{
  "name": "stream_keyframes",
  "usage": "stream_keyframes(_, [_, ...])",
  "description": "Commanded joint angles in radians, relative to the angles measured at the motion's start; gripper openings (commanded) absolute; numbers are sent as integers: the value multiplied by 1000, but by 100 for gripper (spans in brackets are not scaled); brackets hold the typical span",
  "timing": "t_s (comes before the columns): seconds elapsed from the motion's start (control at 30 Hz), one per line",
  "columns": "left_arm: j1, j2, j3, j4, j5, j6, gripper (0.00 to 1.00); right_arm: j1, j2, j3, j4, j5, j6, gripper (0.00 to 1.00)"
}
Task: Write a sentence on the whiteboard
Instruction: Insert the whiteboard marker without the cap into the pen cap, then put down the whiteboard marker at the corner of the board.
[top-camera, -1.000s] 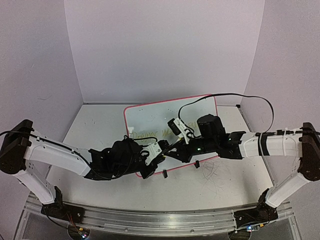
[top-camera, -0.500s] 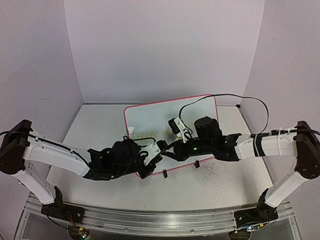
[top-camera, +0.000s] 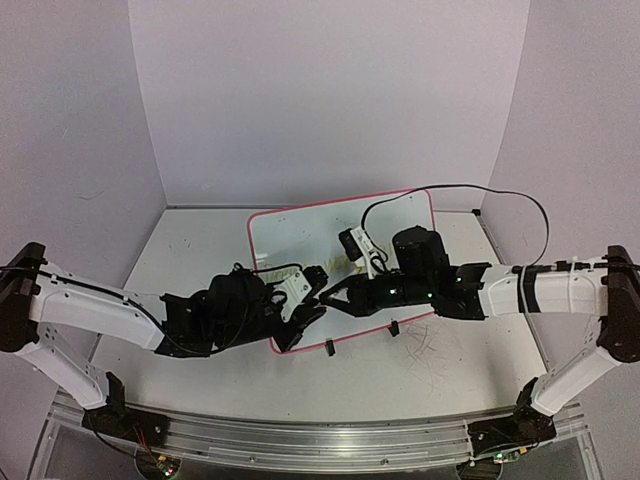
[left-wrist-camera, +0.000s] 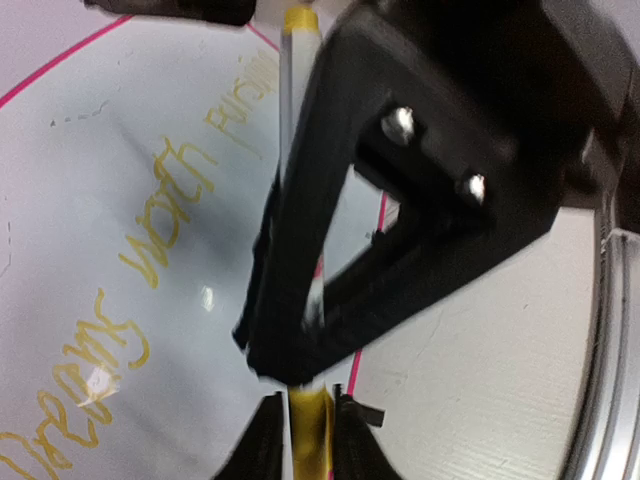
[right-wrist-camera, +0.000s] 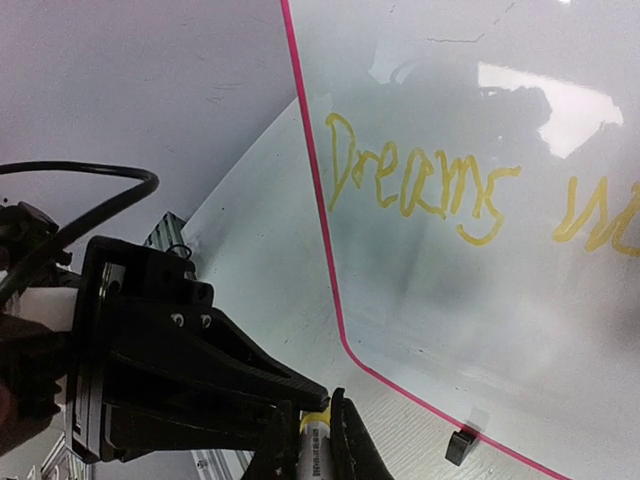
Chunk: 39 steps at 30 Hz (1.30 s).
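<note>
Top external view shows us the whiteboard (top-camera: 300, 235) on the table (top-camera: 200, 250), and the two arms meet over the near left corner of this board. In the right wrist view we see the right gripper (right-wrist-camera: 312, 410) pressed together on a yellow marker (right-wrist-camera: 314, 448), just outside the board's pink rim. In the left wrist view the left gripper (left-wrist-camera: 307, 408) pinches the yellow end of this marker. The sentence (right-wrist-camera: 430, 190) stands on the board in yellow, and "Dreams" begins just inside the left rim
</note>
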Motion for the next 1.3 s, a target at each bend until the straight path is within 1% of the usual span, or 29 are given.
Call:
stream_keyframes(0.0, [-7, -92, 48, 144, 66, -63, 29, 47, -23, 31, -28, -83, 13, 0])
stream_keyframes(0.03, [-7, -108, 41, 138, 71, -70, 36, 45, -23, 32, -30, -80, 13, 0])
stream_keyframes(0.07, [-7, -131, 33, 135, 78, -76, 40, 44, -23, 31, -34, -79, 14, 0])
stream_keyframes(0.13, [-6, -170, 13, 125, 78, -87, 53, 41, -25, 27, -38, -71, 18, 0])
stream_keyframes(0.17, [-7, -194, 6, 116, 77, -90, 56, 41, -27, 24, -38, -67, 22, 0])
stream_keyframes(0.2, [-7, -218, -3, 105, 79, -93, 59, 42, -31, 22, -38, -63, 27, 0])
stream_keyframes(0.3, [-5, -290, -26, 70, 78, -104, 63, 39, -41, 7, -39, -41, 46, 0])
stream_keyframes(0.43, [-5, -362, -48, 23, 53, -127, 66, -3, -71, -22, -85, -11, 72, 0])
stream_keyframes(0.5, [-5, -379, -48, -1, 32, -133, 68, -48, -104, -36, -166, -2, 71, 0])
stream_keyframes(0.6, [-4, -382, -43, -28, -27, -173, 73, -131, -179, -63, -369, -2, 68, 0])
stream_keyframes(0.67, [-5, -373, -32, -36, -48, -169, 74, -200, -237, -116, -471, -69, 97, 0])
stream_keyframes(0.73, [-5, -357, -20, -38, -45, -154, 74, -288, -280, -158, -607, -134, 115, 0])
stream_keyframes(0.83, [-5, -329, -2, -37, -39, -110, 74, -389, -328, -177, -804, -107, 122, 0])
stream_keyframes(0.9, [-5, -316, 6, -37, -36, -90, 74, -445, -338, -176, -904, -69, 138, 0])
stream_keyframes(0.97, [-5, -317, 6, -36, -17, -78, 74, -513, -319, -181, -988, -63, 142, 0])
stream_keyframes(1.07, [-5, -344, -4, -35, 1, -77, 74, -624, -258, -172, -1113, 4, 101, 0])
stream_keyframes(1.17, [-4, -394, -24, -35, 24, -83, 74, -722, -195, -127, -1180, 82, 69, 0])
stream_keyframes(1.27, [-5, -453, -48, -33, 41, -91, 74, -756, -129, -45, -1209, 209, 70, 3])
